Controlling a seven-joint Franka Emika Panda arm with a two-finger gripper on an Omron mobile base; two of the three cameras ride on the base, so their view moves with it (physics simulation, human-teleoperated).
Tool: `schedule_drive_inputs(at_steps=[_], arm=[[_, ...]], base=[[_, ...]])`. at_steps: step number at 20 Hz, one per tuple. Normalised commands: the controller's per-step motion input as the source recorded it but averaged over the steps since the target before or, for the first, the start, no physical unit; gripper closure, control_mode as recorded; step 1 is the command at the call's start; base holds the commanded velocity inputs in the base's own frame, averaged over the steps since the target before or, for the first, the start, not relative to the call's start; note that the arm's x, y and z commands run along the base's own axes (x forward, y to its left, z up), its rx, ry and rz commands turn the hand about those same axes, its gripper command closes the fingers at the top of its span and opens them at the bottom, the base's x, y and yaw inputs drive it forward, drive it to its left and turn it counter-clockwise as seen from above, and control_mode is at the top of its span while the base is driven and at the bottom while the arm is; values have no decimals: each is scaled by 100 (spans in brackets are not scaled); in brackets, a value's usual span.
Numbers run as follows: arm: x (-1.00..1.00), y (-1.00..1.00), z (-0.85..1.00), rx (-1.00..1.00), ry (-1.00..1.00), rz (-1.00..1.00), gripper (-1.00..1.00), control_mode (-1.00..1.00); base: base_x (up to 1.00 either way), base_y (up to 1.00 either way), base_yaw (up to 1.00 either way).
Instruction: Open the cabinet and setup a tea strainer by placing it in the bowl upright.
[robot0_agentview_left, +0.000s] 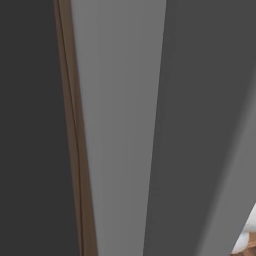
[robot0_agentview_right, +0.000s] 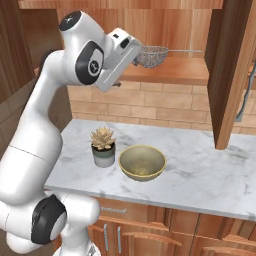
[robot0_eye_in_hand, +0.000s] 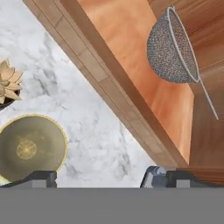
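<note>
The wooden cabinet (robot0_agentview_right: 220, 75) is already open, its door (robot0_agentview_right: 231, 70) swung out to the right. Below it is the marble desk (robot0_agentview_right: 200, 170). The white arm (robot0_agentview_right: 45, 125) reaches up toward the cabinet shelf (robot0_agentview_right: 170, 70). On the desk sits the yellow bowl (robot0_agentview_right: 142, 162), just beside a small potted plant (robot0_agentview_right: 103, 146). The tea strainer (robot0_agentview_right: 151, 56) rests on the shelf, its thin handle pointing right. The claw (robot0_eye_in_hand: 98, 177) is wide open and holds nothing, near the shelf edge. I think the step now is reaching in. Next the claw must move to the strainer and close on it.
</note>
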Motion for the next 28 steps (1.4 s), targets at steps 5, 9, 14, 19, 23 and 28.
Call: schedule_drive_inputs(at_steps=[5, 9, 14, 19, 23, 28], arm=[[27, 46, 0, -27, -18, 24, -100, -100], [34, 37, 17, -16, -27, 16, -100, -100], [33, 23, 36, -4, -7, 6, -100, -100], [32, 15, 23, 0, 2, -1, -100, -100], [36, 0, -1, 1, 7, -9, -100, -100], [10, 0, -6, 0, 2, -12, -100, -100]], base=[[0, 0, 0], [0, 0, 0], [0, 0, 0], [0, 0, 0], [0, 0, 0], [0, 0, 0]])
